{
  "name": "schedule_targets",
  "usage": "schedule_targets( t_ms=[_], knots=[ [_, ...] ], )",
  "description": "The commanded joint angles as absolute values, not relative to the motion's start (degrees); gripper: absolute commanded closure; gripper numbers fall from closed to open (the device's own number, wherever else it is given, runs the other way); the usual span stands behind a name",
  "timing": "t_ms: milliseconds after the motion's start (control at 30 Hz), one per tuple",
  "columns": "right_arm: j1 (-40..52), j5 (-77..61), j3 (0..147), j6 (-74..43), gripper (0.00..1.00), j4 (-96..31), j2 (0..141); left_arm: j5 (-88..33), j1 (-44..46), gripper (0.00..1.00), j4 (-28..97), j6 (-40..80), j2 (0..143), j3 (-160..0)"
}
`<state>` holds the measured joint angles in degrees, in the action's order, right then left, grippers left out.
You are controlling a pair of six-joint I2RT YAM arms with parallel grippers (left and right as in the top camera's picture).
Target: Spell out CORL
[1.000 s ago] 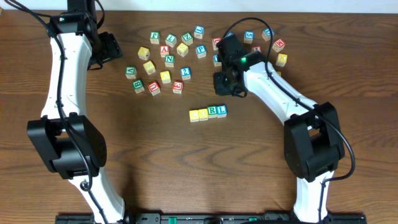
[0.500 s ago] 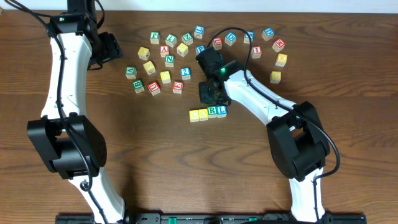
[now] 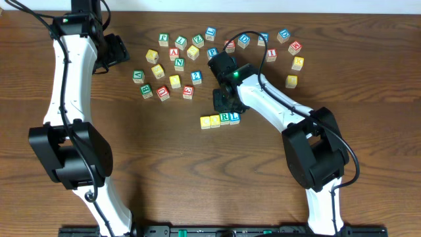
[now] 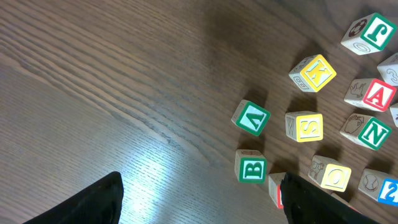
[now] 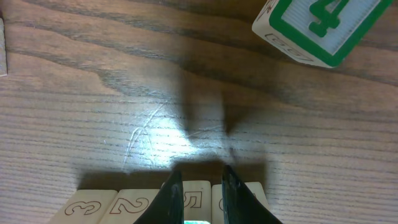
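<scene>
Over the R block beside the L block, right jaws near-closed, grip unclear; left jaws apart.

This looks like a robotics lab bench rather than a home or a shop. Two white-and-black jointed arms, the left arm and the right arm, rise from a black mounting rail along the desk's 6 o'clock edge. Loose black cables trail along the arms, and a green indicator light glows on the right one. The dark wood-grain desk carries only lettered toy blocks, grouped toward 12 o'clock. A pale strip borders the desk's far edge.
</scene>
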<state>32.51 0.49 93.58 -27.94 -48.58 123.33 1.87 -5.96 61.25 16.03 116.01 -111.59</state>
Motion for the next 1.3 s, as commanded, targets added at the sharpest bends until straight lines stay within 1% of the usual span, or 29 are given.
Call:
schedule_targets(
  t_ms=[0, 333, 700, 800, 967, 1167, 1267],
  knots=[
    [33.1, 1.3, 93.5, -28.7, 0.84, -49.1, 123.9, 2.6, -6.0, 0.2, 61.4, 15.1, 115.9, -113.5],
    [33.1, 0.9, 93.5, -28.7, 0.86, -49.9, 123.9, 2.6, -6.0, 0.2, 61.4, 15.1, 115.9, -113.5],
    [33.1, 1.0, 93.5, -28.2, 0.86, -48.2, 123.9, 2.6, -6.0, 0.2, 61.4, 15.1, 115.9, -113.5],
    [33.1, 0.9, 93.5, -28.2, 0.89, -45.5, 123.9, 2.6, -6.0, 0.2, 61.4, 15.1, 115.9, -113.5],
    [33.4, -0.8, 93.5, -28.3, 0.95, -46.0, 123.9, 2.6, -6.0, 0.2, 61.4, 15.1, 115.9, -113.5],
    [34.1, -0.8, 93.5, -28.3, 0.98, -47.8, 123.9, 2.6, -6.0, 0.2, 61.4, 15.1, 115.9, -113.5],
    [34.1, -0.8, 93.5, -28.3, 0.98, -48.4, 123.9, 2.6, -6.0, 0.2, 61.4, 15.1, 115.9, -113.5]
  ],
)
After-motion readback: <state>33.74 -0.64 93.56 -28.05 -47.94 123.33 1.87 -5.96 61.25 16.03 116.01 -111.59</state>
